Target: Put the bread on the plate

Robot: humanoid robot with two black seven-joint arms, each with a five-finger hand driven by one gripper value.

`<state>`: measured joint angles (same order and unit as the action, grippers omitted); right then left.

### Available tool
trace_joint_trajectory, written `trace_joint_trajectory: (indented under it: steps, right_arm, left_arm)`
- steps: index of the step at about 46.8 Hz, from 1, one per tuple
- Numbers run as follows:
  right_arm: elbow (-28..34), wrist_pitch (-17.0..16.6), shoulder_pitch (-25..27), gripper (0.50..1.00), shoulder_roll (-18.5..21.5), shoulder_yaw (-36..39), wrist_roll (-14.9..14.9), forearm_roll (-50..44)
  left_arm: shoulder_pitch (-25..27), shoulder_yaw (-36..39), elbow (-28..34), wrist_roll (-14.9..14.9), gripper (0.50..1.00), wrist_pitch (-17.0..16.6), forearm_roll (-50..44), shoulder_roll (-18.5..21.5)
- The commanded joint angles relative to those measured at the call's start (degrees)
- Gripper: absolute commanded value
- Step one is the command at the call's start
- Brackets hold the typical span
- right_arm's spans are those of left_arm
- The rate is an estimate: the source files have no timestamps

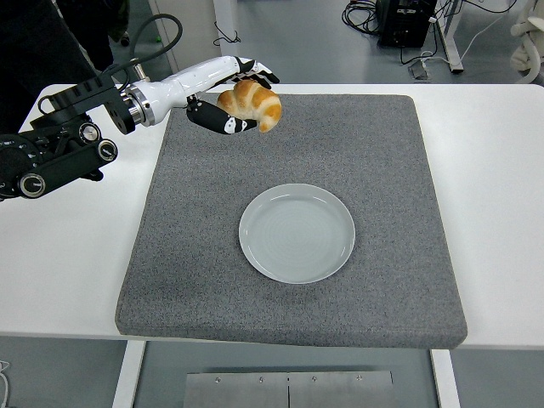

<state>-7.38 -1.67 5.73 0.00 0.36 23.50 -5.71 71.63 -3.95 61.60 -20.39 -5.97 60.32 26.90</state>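
White table point(501, 170) carries a grey felt mat point(382, 153); the empty pale plate point(297, 233) sits near the mat's middle, and your left hand point(228, 98) has its fingers wrapped around the croissant point(251, 103), lifted over the mat's far left corner, well apart from the plate. Expect the croissant to be light, soft and flaky: keep the hold around its thick middle and squeeze gently. Part of it is hidden by the fingers, so contact points are unclear; right arm out of view.
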Motion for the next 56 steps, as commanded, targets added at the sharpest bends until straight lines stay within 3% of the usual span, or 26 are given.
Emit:
trace_joint_trajectory:
  steps: [1,10,40,56]
  right_arm:
    - [0.0,0.0,-0.02,1.0,0.0,0.0,-0.03,0.0]
    - [0.0,0.08,-0.02,1.0,0.0,0.0,-0.03,0.0]
    - [0.0,0.0,-0.02,1.0,0.0,0.0,-0.03,0.0]
    - [0.0,0.0,-0.02,1.0,0.0,0.0,0.06,0.0]
  left_arm:
    - [0.0,0.0,2.29,0.0,0.728,0.0,1.82,-0.27]
    - [0.0,0.0,5.2,0.0,0.731,0.0,3.58,-2.11]
    - [-1.58,2.37,5.11,0.17,0.746,-0.09,7.8,-6.51]
    - [-5.36,2.46,4.15,0.52,0.748,-0.62,12.72,-8.88]
